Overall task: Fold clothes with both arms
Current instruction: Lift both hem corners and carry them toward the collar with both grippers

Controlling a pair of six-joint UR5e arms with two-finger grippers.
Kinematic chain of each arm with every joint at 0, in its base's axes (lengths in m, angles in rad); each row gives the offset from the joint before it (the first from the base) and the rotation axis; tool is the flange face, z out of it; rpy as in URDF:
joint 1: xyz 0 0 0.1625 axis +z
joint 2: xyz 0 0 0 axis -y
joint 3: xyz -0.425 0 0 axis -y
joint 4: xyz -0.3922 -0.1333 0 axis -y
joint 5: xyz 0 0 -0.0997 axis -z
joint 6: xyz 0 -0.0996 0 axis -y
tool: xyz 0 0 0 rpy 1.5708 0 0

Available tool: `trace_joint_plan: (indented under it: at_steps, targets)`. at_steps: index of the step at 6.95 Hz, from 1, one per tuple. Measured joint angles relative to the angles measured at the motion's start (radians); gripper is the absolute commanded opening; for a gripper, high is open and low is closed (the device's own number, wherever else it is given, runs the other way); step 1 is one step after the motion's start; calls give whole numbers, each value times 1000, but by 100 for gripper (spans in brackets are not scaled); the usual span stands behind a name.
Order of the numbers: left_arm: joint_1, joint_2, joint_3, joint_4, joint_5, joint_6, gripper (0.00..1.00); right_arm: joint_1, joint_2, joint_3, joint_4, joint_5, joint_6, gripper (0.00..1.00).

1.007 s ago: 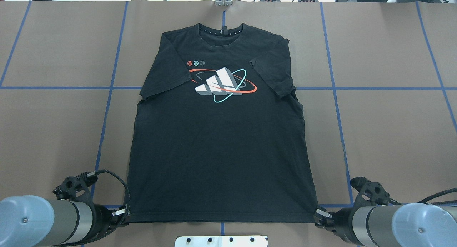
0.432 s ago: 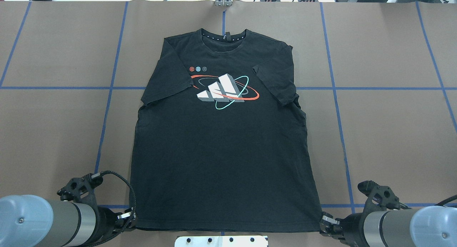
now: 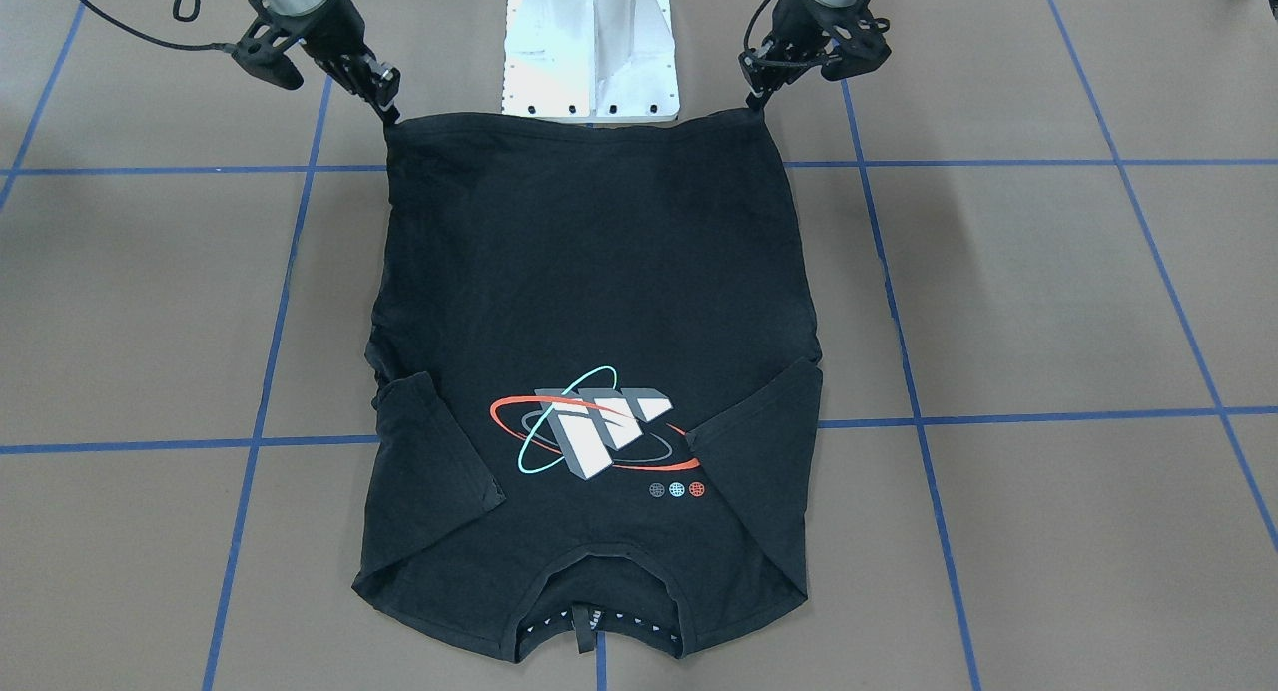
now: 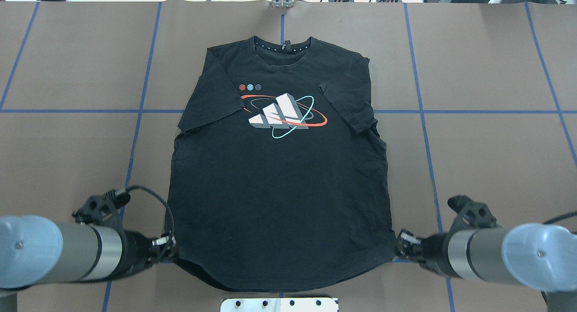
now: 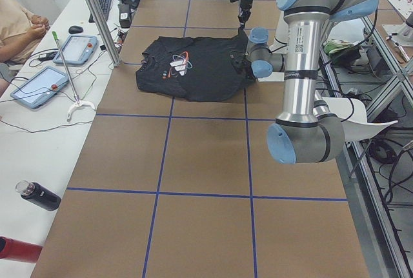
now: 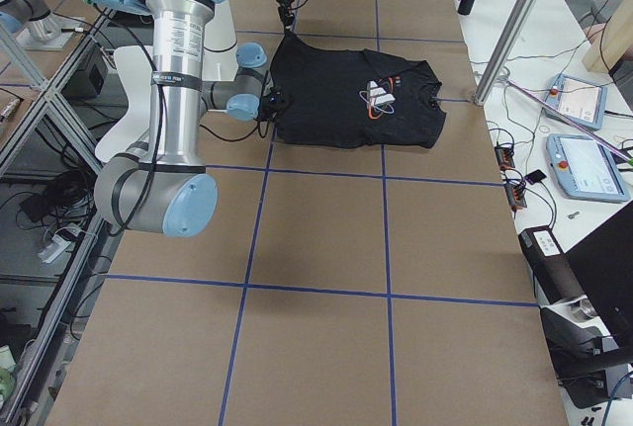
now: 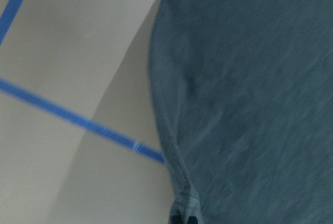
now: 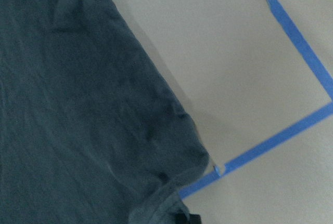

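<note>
The black T-shirt (image 4: pixel 279 176) lies print side up on the brown table, its collar (image 4: pixel 282 46) at the far end and both short sleeves folded in over the chest. My left gripper (image 4: pixel 170 250) is shut on the bottom-left hem corner, and my right gripper (image 4: pixel 399 248) is shut on the bottom-right corner. Both corners are raised off the table, so the hem (image 4: pixel 279 286) sags between them. From across the table, the left gripper (image 3: pixel 759 97) and the right gripper (image 3: pixel 391 112) pinch the hem's two ends. Each wrist view shows dark fabric (image 7: pixel 250 94) (image 8: pixel 78 104) running into the jaws.
The white pedestal base (image 3: pixel 591 42) stands just behind the hem, between the arms. Blue tape lines (image 4: pixel 135 136) grid the brown table. Beyond the collar end, a side desk holds tablets (image 5: pixel 39 84), with a seated person (image 5: pixel 16 23) beside it, and bottles (image 5: pixel 39 195) nearer.
The shirt first slid a little toward the robot. Both grippers then rose and moved away from the near edge with the hem corners, so the hem now hangs in a curve.
</note>
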Motion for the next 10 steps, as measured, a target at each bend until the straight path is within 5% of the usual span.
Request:
trace_joint_plan:
  at_steps: [4, 7, 10]
  targets:
    - [-339, -189, 197, -5, -53, 345, 0, 416, 452, -191, -505, 216, -331, 0]
    - [-543, -262, 403, -98, -62, 525, 0, 620, 573, -403, -554, 227, -608, 0]
    - [-601, -428, 657, -200, -59, 547, 0, 659, 713, -634, -515, 221, -651, 0]
